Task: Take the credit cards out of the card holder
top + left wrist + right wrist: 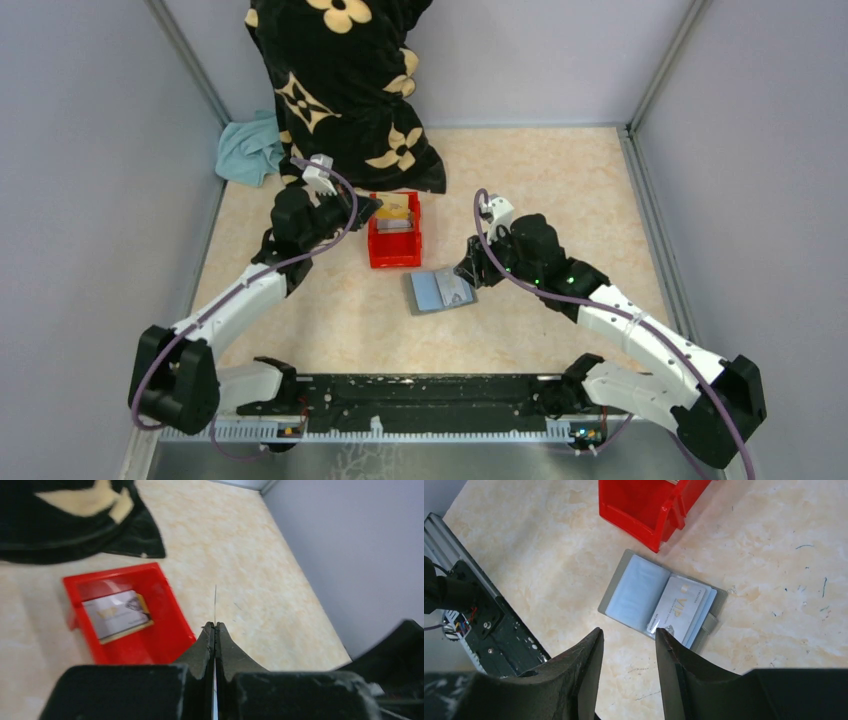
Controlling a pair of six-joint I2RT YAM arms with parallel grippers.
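Right wrist view: your right gripper (pixel 629 632), fingers apart, hangs above the card holder (pixel 631 592). The left gripper (pixel 215 626) clamps a thin card (pixel 215 600) near the red bin (pixel 175 610). Next, pinch the VIP card (pixel 679 607).

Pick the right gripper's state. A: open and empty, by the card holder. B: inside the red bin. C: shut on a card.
A: the right gripper gapes with nothing between its fingers, the card holder lying just beyond its tips.
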